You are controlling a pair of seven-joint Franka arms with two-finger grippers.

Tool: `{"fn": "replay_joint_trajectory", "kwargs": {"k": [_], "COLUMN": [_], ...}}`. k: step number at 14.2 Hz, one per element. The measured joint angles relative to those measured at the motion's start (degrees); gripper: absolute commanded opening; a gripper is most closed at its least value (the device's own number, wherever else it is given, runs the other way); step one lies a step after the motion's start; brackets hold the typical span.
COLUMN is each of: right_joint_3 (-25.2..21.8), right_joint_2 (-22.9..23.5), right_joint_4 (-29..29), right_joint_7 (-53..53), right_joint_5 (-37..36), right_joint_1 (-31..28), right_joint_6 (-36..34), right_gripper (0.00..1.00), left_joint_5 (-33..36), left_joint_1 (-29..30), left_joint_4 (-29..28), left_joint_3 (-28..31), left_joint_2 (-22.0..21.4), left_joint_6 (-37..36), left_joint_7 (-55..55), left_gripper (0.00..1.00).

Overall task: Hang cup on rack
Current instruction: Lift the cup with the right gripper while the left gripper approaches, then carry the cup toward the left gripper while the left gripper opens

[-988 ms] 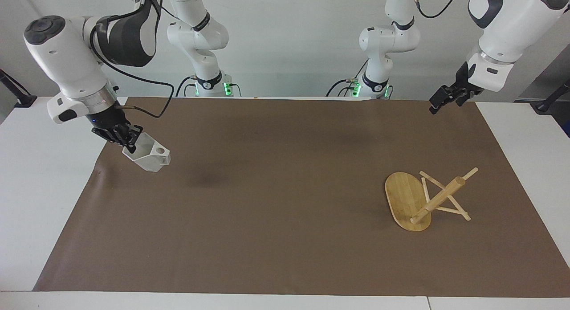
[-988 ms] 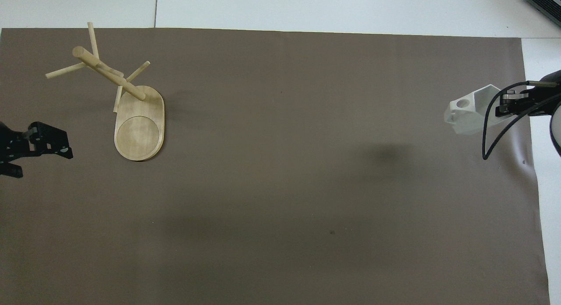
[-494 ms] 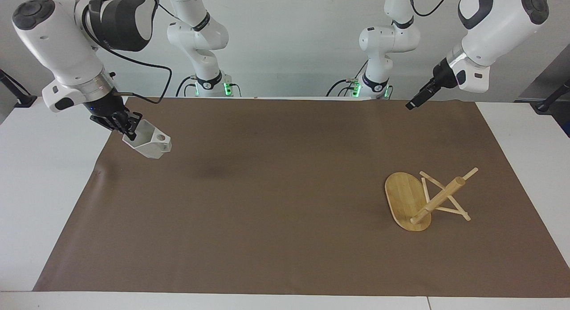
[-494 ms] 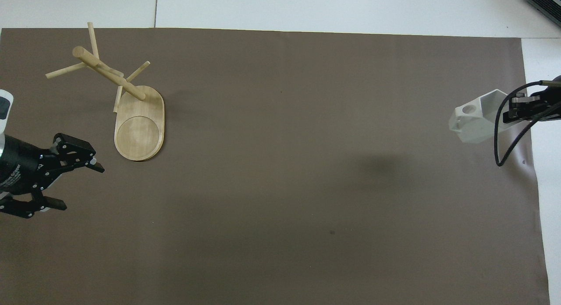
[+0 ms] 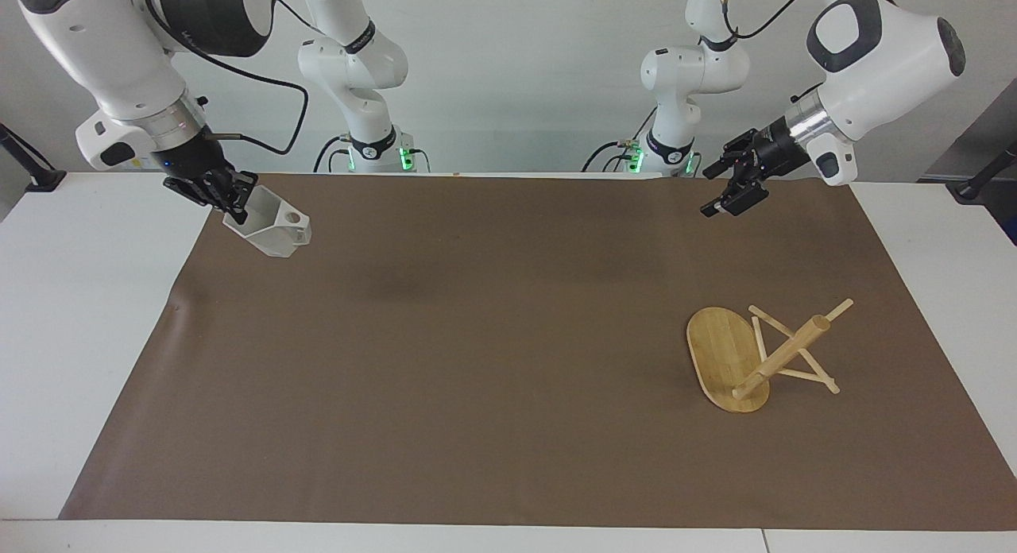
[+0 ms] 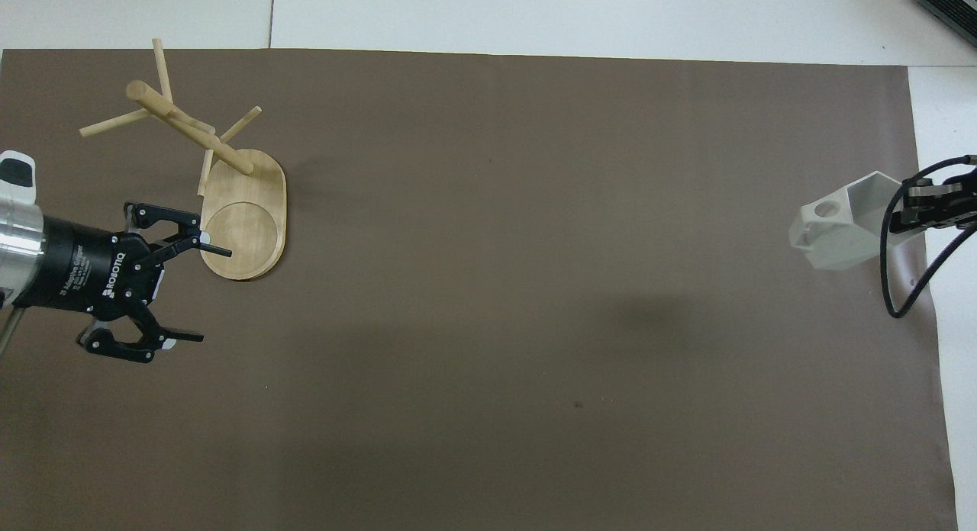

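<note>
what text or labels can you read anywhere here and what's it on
"ROBOTIQ": white letters on the black body of the left gripper, overhead view.
A second, smaller line beside it on the same body is too small to read.
No text shows on the cup, the rack or the right gripper.

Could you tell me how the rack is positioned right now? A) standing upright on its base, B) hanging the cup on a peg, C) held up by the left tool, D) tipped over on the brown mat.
A: the rack stands upright on the brown mat, its base flat and its post standing up, with no tool touching it.
</note>
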Motion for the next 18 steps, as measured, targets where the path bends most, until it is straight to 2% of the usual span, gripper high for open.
{"fn": "replay_joint_trajectory", "kwargs": {"k": [3, 7, 9, 13, 18], "right_joint_3": [2.50, 3.65, 4.55, 8.75, 15.08], "right_joint_2": [-0.24, -0.36, -0.41, -0.50, -1.96], "right_joint_4": [0.00, 0.01, 0.01, -0.62, -5.07], "right_joint_7": [0.00, 0.19, 0.69, 8.15, 16.45], "right_joint_5": [0.82, 10.26, 12.54, 16.51, 20.21], "right_joint_1": [0.09, 0.20, 0.30, 1.99, 2.39], "right_joint_6": [-0.82, -0.83, -0.17, 3.45, 11.72], "right_gripper": [0.00, 0.00, 0.00, 0.00, 0.00], "left_joint_5": [-5.51, -11.00, -13.08, -19.23, -23.46], "left_joint_1": [0.68, 1.71, 1.86, 1.78, -0.21], "left_joint_4": [-0.26, -0.27, -0.28, -0.49, -1.22], "left_joint_3": [0.21, 0.28, 0.27, -0.05, -0.55], "left_joint_2": [0.99, 2.40, 2.89, 4.02, 4.53], "left_joint_6": [2.39, 3.39, 3.45, 5.09, 8.28], "left_joint_7": [-3.95, -5.62, -6.00, -8.22, -10.58], "left_gripper": [1.00, 1.00, 1.00, 1.00, 1.00]}}
